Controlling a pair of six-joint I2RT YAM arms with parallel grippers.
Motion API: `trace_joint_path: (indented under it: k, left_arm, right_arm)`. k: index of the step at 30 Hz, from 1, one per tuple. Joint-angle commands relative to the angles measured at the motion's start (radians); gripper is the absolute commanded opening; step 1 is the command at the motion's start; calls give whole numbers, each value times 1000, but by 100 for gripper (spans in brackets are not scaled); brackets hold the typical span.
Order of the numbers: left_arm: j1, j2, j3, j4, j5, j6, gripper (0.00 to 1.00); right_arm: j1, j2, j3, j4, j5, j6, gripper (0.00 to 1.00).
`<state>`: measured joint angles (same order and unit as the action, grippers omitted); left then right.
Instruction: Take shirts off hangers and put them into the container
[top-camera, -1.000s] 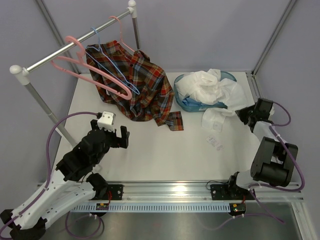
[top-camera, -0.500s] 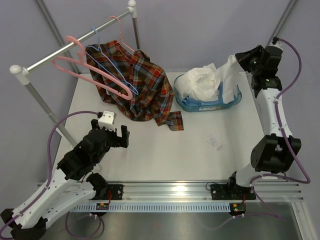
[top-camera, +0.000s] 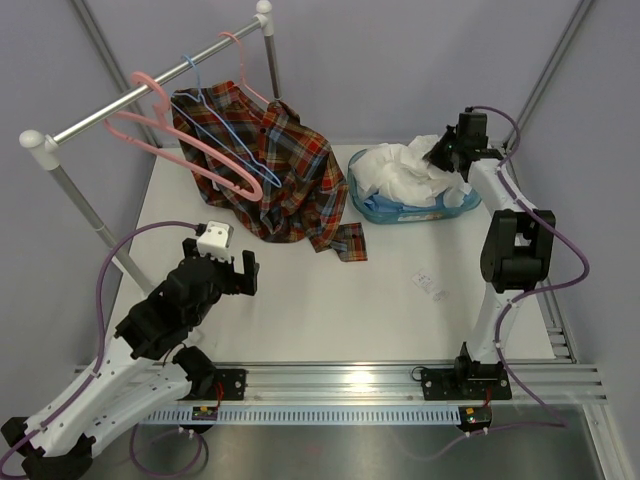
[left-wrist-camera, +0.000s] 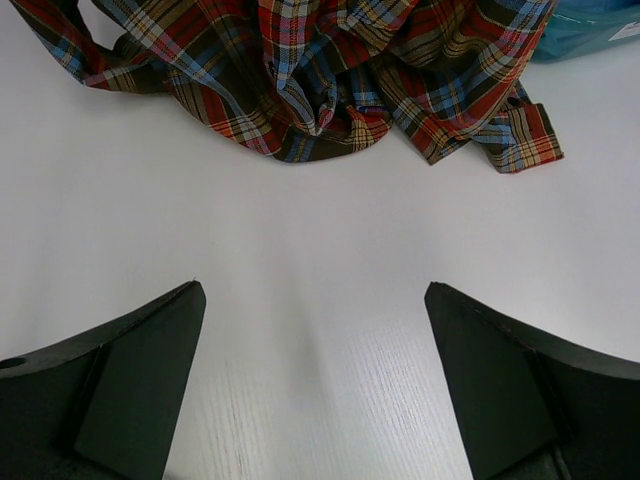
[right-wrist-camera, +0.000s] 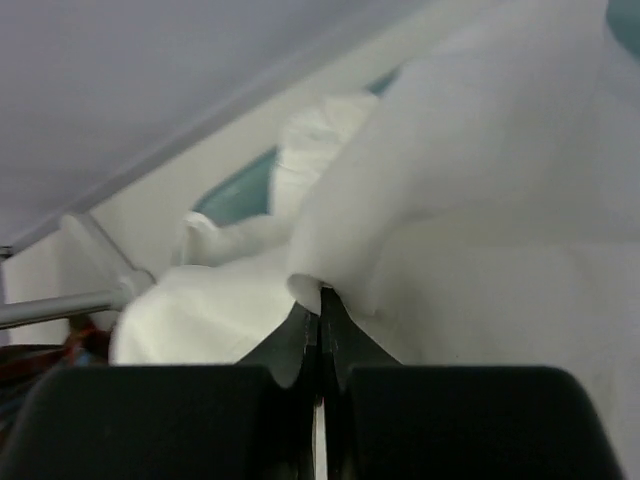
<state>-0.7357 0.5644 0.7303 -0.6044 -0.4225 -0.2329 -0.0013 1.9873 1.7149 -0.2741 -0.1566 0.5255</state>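
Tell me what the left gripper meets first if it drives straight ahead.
Most likely the plaid shirt draped onto the table; the open left gripper may graze the table first, since depth is unclear.

A red-orange-navy plaid flannel shirt (top-camera: 290, 170) droops crumpled from the silver rail (top-camera: 120, 108), with its lower folds and one cuff resting on the white bench (top-camera: 330, 310). Thin pink plastic hangers (top-camera: 150, 80) and one light blue plastic hanger (top-camera: 190, 66) hook over that rail, tilted across the plaid cloth. Right of the plaid shirt, a shallow translucent teal plastic tub (top-camera: 400, 212) sits on the bench. A rumpled white shirt (top-camera: 400, 170) is heaped in it, and the right tool (top-camera: 440, 155) pinches one fold.
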Motion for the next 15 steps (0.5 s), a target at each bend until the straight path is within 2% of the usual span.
trace_joint_path:
  k: [1,6,9,15]
  left_arm:
    - [6,5,4,29,16,12,99]
    - [7,9,4,28,16,12,99]
    - [7,6,4,28,14,12,99]
    - [7,0,3,29,14,12,99]
  right_arm:
    - [-5,37,-79,-56,71,-9,0]
    - [-5,103,-110,-125,63,68,0]
    - [-5,91,-142,-131,77,94,1]
    - [-5,3,-139,-132,114,25,23]
